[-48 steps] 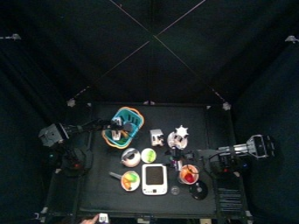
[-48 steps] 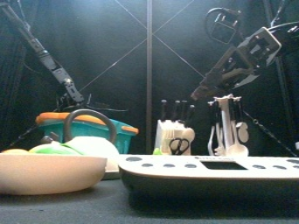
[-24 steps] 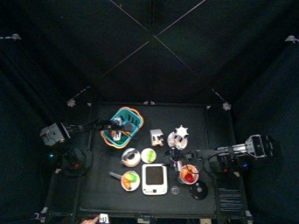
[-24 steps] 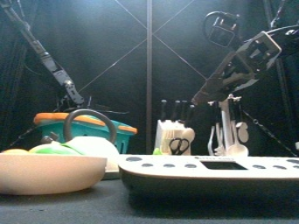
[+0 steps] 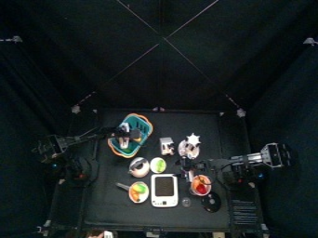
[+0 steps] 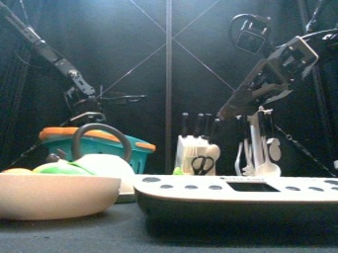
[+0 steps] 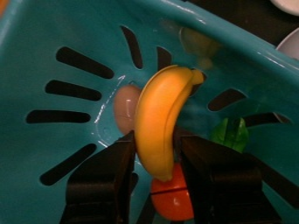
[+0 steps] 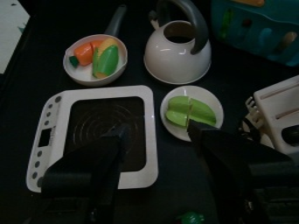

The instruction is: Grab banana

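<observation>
One banana clamped in left tool, over teal basket.

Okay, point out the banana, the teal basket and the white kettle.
banana (image 7: 162, 109), left wrist view, middle of its curve.
teal basket (image 7: 70, 39), left wrist view, slotted wall.
white kettle (image 8: 177, 58), right wrist view, body.

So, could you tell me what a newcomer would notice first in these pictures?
Probably the yellow banana between the left gripper jaws, inside the teal basket. Next, the white kettle and the white cooktop to the left of the open right gripper, with the cream bowl large at the table's front.
</observation>
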Controlling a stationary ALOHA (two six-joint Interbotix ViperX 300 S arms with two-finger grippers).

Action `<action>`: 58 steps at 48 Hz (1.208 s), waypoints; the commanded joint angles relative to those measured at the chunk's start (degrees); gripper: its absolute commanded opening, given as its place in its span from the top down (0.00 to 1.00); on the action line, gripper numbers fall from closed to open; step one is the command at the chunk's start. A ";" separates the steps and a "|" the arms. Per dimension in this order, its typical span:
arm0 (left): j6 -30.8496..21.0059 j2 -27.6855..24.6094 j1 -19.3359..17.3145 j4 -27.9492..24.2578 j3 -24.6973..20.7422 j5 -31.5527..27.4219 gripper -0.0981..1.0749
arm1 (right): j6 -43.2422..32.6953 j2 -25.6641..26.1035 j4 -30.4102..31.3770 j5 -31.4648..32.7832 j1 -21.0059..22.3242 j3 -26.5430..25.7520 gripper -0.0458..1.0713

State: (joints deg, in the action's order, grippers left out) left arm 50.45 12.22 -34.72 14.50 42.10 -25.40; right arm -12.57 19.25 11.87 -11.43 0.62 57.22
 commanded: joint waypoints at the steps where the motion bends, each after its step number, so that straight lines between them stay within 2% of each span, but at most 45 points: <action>1: 0.00 2.99 0.09 0.18 -0.35 0.26 0.38 | -0.09 0.62 -0.09 -0.18 -0.09 -0.35 0.15; 11: 0.00 9.05 0.09 0.26 1.41 0.62 0.38 | -0.09 0.62 -0.09 -0.09 -0.09 -0.44 0.15; 19: 0.00 16.00 1.05 1.41 3.16 2.46 0.38 | 0.00 0.62 -0.09 -0.18 -0.09 -0.35 0.15; 24: 0.09 19.69 4.04 4.66 4.92 6.42 0.38 | 0.00 0.62 -0.09 -0.18 -0.09 -0.62 0.15; 27: 0.18 20.92 7.03 6.68 6.06 9.32 0.38 | 0.00 0.62 -0.09 -0.18 -0.09 -0.70 0.15; 43: 0.09 19.16 24.08 10.81 5.89 16.70 0.38 | -0.18 0.62 -0.62 0.79 -0.35 -0.44 0.15; 46: 0.00 18.28 26.37 12.22 5.45 17.93 0.38 | -0.09 0.62 -1.05 1.41 -0.70 -0.44 0.15; 58: 0.09 9.23 35.24 17.05 0.97 19.69 0.38 | -0.09 0.62 -1.58 2.55 -1.41 -0.35 0.15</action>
State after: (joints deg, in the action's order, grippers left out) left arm 50.36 24.26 -2.02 30.85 46.32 -6.24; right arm -12.66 19.25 10.46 -8.79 -0.62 57.22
